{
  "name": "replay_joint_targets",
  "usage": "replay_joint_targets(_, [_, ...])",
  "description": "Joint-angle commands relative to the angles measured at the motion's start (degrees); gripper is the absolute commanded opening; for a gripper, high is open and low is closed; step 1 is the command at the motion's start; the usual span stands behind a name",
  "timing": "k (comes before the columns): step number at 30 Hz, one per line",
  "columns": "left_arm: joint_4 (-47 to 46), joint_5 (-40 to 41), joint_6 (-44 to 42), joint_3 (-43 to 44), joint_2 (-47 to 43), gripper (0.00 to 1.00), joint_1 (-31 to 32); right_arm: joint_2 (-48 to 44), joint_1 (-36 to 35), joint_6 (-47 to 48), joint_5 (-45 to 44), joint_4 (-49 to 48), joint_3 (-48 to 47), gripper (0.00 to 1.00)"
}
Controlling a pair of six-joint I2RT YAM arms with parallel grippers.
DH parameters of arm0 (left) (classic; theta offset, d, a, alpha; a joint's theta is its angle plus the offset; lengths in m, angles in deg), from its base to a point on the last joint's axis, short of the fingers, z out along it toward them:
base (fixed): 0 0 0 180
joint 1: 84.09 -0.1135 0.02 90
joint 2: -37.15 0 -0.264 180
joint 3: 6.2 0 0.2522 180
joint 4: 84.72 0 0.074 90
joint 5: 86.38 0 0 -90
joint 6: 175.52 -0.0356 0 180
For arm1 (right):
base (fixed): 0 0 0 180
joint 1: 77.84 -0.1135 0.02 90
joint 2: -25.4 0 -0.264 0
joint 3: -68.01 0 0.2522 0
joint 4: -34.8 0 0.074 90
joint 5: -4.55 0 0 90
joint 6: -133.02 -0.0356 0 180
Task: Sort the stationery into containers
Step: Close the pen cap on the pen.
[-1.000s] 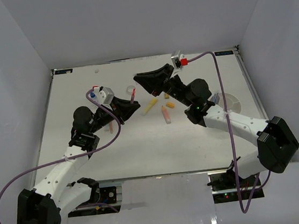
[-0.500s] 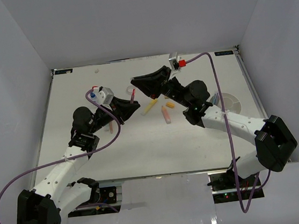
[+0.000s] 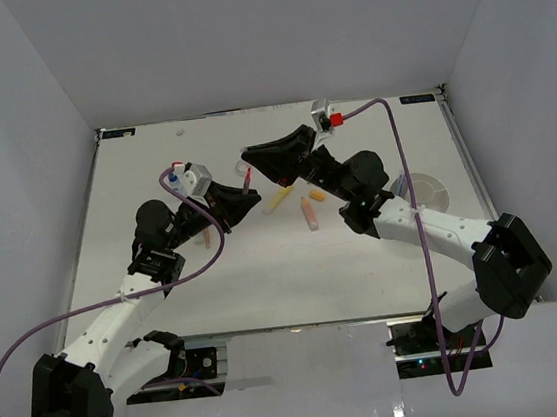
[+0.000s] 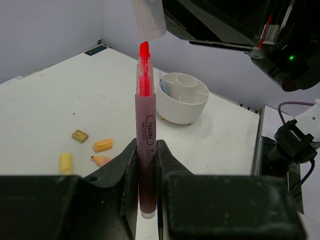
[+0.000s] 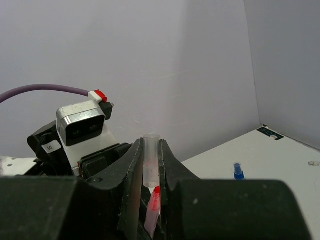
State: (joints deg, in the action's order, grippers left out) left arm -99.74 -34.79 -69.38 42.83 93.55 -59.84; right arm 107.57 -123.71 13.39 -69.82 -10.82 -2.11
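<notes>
— While the left hand grips the red highlighter upright at lower centre, what has changed?
— The right hand, pinching the clear cap, has slid leftward; the cap now hangs just above the tip. Capping looks next, then the white tub beyond, right of centre.

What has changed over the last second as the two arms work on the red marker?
The right gripper, shut on the clear cap, has slid a little to the left, toward the tip of the red marker. The left gripper stayed put, holding that marker upright. The yellow pen and the white tub have not moved.
</notes>
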Motion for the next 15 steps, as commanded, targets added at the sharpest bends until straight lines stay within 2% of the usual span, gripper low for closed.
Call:
replay_joint_targets(1, [-1.72,-0.70,0.03,-0.55,-2.08,0.00,0.27,0.18,-0.45,0.01,0.09,-3.99,0.63,0.08])
replay_joint_targets(15, [-3.22,-0.96,0.82,-1.25,-2.61,0.00,0.27,-0.43,-0.45,-0.17,-0.26,-3.99,1.87,0.08])
